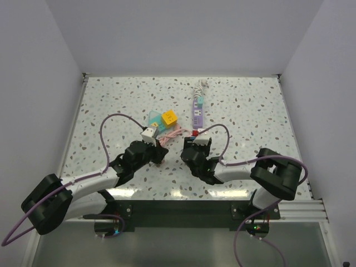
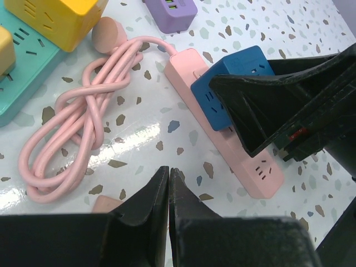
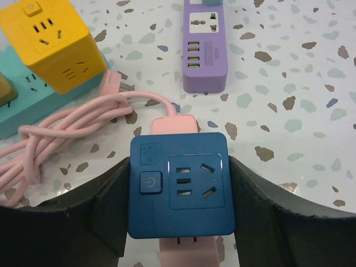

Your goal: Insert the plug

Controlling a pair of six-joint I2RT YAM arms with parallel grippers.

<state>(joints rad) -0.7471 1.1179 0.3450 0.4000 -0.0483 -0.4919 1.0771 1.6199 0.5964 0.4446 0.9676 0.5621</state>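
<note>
A blue cube plug sits over the pink power strip, and two dark slots in the strip show under its near edge. My right gripper is shut on the cube's left and right sides. In the left wrist view the cube stands toward the cable end of the strip, with the right fingers around it. My left gripper is shut and empty, low over the table just left of the strip. In the top view both grippers, left and right, are near the table's middle.
The strip's pink cable lies coiled to the left. A yellow cube sits on a teal strip at the far left. A purple power strip lies beyond the blue cube. White walls border the table.
</note>
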